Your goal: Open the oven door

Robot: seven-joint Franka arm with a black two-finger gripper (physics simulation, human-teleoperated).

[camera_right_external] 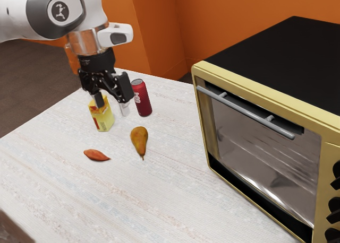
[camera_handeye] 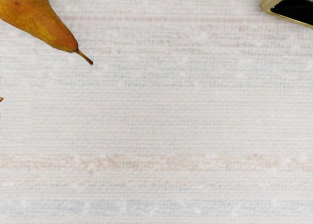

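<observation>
Over the table in the exterior view, my black gripper points down, its two fingers apart and nothing held between them. The yellow and black toaster oven stands at the exterior view's right, well away from the gripper. Its glass door is shut, with a grey bar handle across the upper part. A corner of the oven also appears in the wrist view.
A yellow carton stands close to the gripper, beside a red can. A pear and an orange-brown leaf-shaped item lie on the white-covered table.
</observation>
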